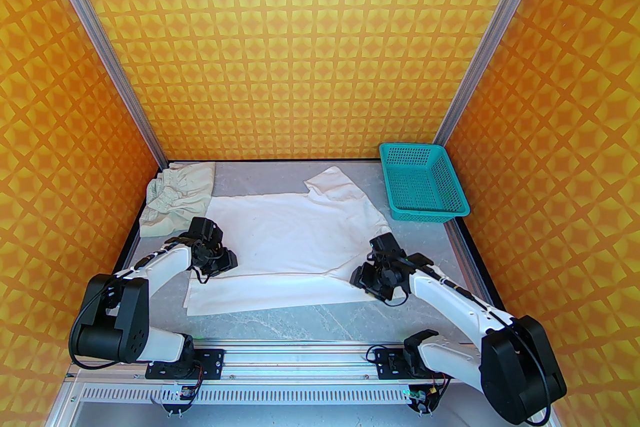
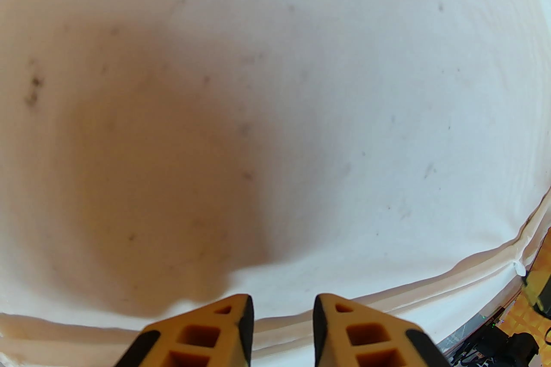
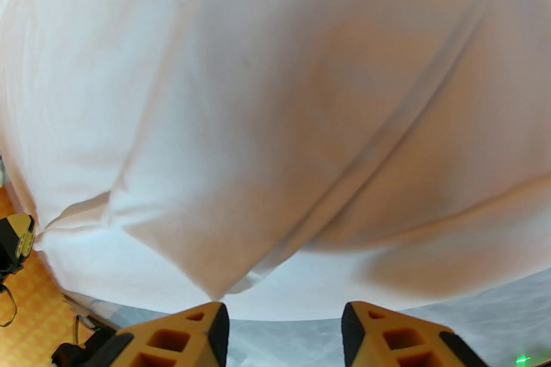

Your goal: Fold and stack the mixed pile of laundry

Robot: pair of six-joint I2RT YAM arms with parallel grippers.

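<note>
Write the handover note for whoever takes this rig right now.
Left claw: open, empty, low over the white shirt, left side.
Right claw: open, empty, at the shirt's near right corner.
Shirt: spread out mid-table. Beige-cream piece: bunched in the far left corner.
Done: shirt laid out; nothing stacked.
Left: fold both garments, then stack them.
</note>
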